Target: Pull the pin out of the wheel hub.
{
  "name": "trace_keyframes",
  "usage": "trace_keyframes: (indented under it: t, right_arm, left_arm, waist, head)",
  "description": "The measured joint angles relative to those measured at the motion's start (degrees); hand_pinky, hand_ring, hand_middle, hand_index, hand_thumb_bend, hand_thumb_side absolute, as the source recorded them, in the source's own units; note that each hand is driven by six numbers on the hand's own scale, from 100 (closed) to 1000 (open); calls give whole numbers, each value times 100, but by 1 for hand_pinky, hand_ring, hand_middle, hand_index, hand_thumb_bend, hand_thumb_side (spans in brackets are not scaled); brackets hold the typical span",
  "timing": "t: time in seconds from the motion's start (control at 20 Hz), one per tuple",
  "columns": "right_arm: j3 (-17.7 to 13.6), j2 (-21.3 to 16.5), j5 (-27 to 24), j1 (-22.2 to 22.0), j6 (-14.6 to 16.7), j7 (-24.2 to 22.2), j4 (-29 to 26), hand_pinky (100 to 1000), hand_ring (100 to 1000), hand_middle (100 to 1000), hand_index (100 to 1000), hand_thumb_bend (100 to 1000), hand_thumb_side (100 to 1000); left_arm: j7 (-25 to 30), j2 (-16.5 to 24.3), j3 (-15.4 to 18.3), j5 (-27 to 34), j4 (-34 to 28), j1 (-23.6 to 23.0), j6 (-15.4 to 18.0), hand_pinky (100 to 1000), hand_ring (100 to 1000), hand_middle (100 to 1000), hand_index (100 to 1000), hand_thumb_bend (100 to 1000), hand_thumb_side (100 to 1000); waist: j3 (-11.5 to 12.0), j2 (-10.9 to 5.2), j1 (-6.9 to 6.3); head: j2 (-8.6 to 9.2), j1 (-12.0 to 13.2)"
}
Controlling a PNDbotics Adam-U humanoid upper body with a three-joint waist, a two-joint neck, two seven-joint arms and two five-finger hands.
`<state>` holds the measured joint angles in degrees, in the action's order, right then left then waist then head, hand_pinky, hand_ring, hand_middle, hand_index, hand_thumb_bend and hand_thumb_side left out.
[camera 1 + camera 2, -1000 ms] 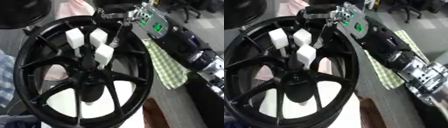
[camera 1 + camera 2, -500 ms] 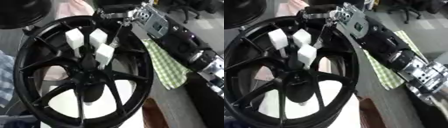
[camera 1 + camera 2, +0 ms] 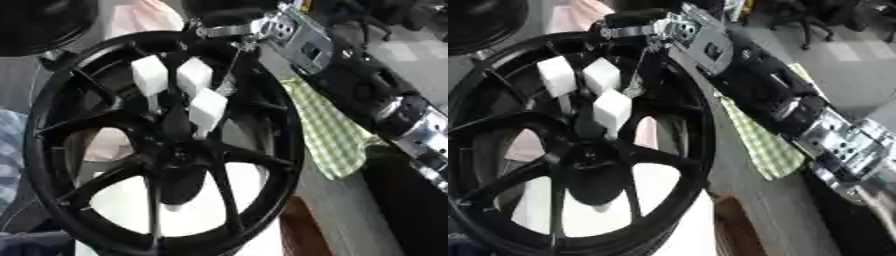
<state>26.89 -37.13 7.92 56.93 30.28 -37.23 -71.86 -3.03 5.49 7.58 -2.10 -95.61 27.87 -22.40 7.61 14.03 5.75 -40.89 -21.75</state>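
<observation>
A black spoked wheel hub (image 3: 166, 150) fills the left of both views, lying tilted. My right arm (image 3: 772, 95) comes in from the lower right and runs up along the rim. My right hand (image 3: 223, 25) hangs over the wheel's top edge and reaches down inside it. Three white blocks (image 3: 194, 76) on short pale posts sit just above the hub centre (image 3: 179, 155), and a dark shape runs from them down to it. I cannot make out the pin itself. A small pale piece (image 3: 171, 206) shows below the centre. My left hand is out of sight.
A green checked cloth (image 3: 337, 135) lies on the grey floor to the right of the wheel, partly under my arm. Another black round thing (image 3: 39, 22) sits at the upper left, a pink item (image 3: 144, 12) behind the wheel, a brown piece (image 3: 302, 232) at the bottom.
</observation>
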Motion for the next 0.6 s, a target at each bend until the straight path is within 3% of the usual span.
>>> trace_keyframes:
  t: [0.6]
  right_arm:
    - [-131, -136, -313, 29, -71, -71, -211, 660, 499, 254, 442, 342, 100]
  left_arm:
    - [-4, 4, -1, -11, -20, -64, -40, 698, 661, 496, 747, 153, 946]
  waist:
    - [31, -129, 80]
  head:
    - [-7, -41]
